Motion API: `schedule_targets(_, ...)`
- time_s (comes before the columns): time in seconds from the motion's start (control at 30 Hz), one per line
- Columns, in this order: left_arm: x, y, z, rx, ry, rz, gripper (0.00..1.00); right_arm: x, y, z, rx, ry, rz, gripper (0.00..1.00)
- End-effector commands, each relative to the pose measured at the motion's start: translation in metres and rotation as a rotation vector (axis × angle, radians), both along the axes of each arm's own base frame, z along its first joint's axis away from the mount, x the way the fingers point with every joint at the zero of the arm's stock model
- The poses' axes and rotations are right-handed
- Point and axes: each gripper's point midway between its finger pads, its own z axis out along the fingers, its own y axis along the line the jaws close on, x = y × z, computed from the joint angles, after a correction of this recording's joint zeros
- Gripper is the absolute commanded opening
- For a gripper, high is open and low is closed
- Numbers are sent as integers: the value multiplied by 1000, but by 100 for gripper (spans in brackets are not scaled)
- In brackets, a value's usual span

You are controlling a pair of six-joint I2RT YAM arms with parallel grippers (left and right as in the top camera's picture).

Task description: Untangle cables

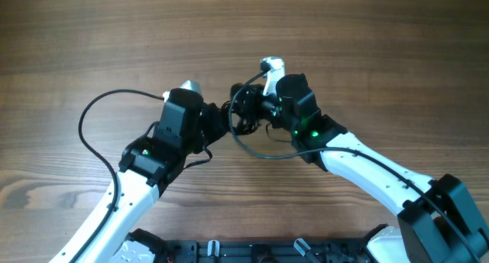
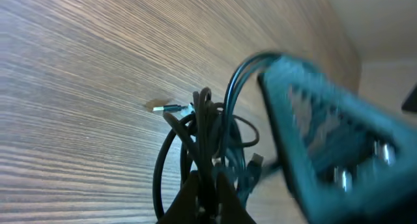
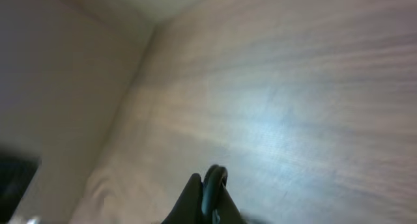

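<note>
The cables [image 1: 246, 116] are a knot of thin black cords bunched between my two grippers at mid-table. One loop [image 1: 263, 152] hangs toward the near side. My left gripper [image 1: 228, 115] is shut on strands of the knot; in the left wrist view the cables [image 2: 207, 126] rise from between its fingertips [image 2: 207, 174], and a small plug end [image 2: 171, 109] sticks out above the wood. Just right of it, my right gripper [image 1: 254, 107] is shut on a cable loop [image 3: 216, 172] that pokes up between its fingertips [image 3: 210, 182]. The right gripper [image 2: 326, 146] shows blurred in the left wrist view.
A thicker black wire [image 1: 90, 121] arcs out from the left arm over the wooden table [image 1: 367, 49]. A black rail [image 1: 252, 251] runs along the near edge. The right arm's white link [image 1: 367, 167] reaches in from the lower right.
</note>
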Motion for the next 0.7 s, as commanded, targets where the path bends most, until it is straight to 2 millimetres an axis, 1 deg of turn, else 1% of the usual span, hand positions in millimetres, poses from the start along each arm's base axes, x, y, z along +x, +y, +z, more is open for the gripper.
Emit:
schedule_targets(0.0, 9, 11, 2, 18, -13, 108, 4, -42, 23, 5, 36, 29, 268, 5)
schedule_targets(0.1, 12, 15, 2, 34, -22, 129, 4, -49, 18, -10, -8, 83, 276, 5)
schedule_targets(0.13, 12, 17, 2, 35, -22, 138, 4, -50, 17, -12, -20, 83, 281, 6)
schedule_targets(0.27, 15, 23, 2, 9, -5, 224, 4, -51, 16, -16, -37, 79, 290, 17)
schedule_targets(0.3, 16, 25, 2, 3, 0, 248, 4, -50, 16, -14, -45, 53, 299, 20)
schedule_targets(0.33, 17, 27, 2, -5, 3, 272, 5, -48, 15, -13, -53, 27, 303, 26)
schedule_targets(0.37, 18, 28, 2, -17, 9, 298, 4, -43, 10, -11, -66, -9, 303, 38)
schedule_targets(0.43, 18, 28, 2, -16, 10, 298, 4, -32, -1, -6, -77, -44, 275, 54)
schedule_targets(0.47, 18, 28, 2, -17, 10, 298, 8, -25, -10, -1, -74, -56, 248, 71)
schedule_targets(0.5, 18, 28, 2, -17, 10, 298, 9, -13, -25, 7, -66, -70, 205, 91)
schedule_targets(0.53, 18, 28, 2, -17, 10, 298, 8, -8, -33, 11, -59, -78, 187, 100)
schedule_targets(0.57, 18, 28, 2, -17, 10, 298, 4, -1, -45, 19, -46, -89, 164, 100)
schedule_targets(0.63, 18, 30, 2, -29, 18, 325, 4, 5, -65, 30, -15, -96, 151, 100)
schedule_targets(0.67, 19, 32, 1, -58, 36, 374, 4, 4, -74, 35, 6, -86, 161, 100)
